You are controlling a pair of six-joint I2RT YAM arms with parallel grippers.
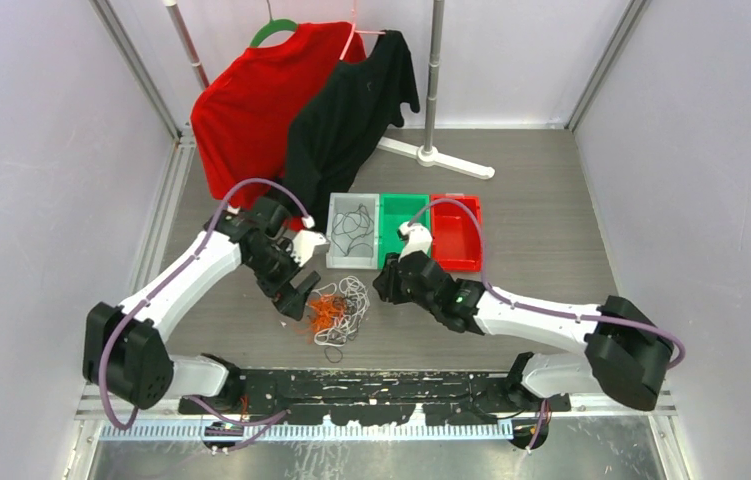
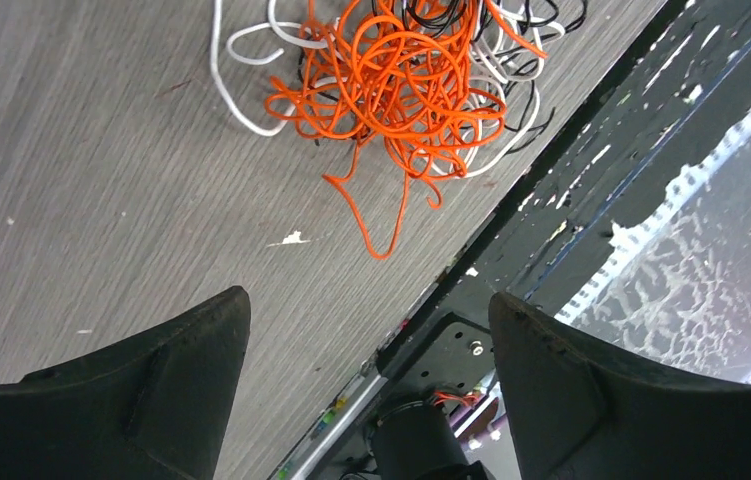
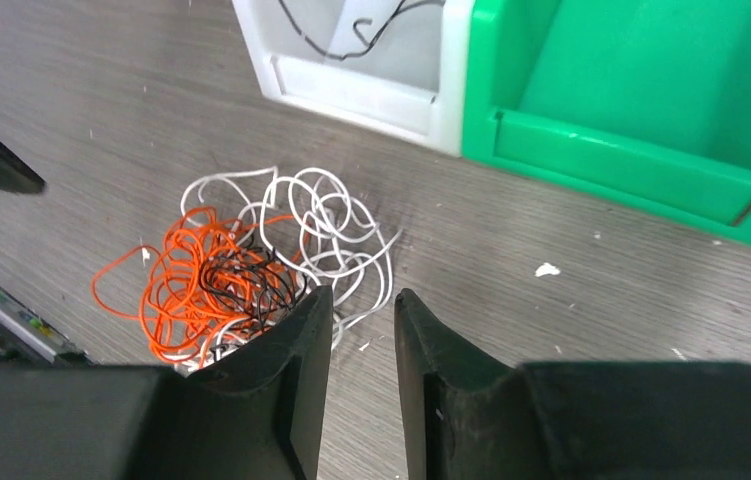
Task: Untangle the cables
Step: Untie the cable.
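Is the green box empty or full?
Empty where visible: the green box shows only bare floor, unlike the white box beside it, holding a black cord.

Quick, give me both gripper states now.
Left gripper: wide open, empty.
Right gripper: narrowly open, holding nothing.

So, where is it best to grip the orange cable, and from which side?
Probably the orange cable's loose tail sticking out of the heap: it lies alone on bare table, clear of the other cables. Come from above on that side.
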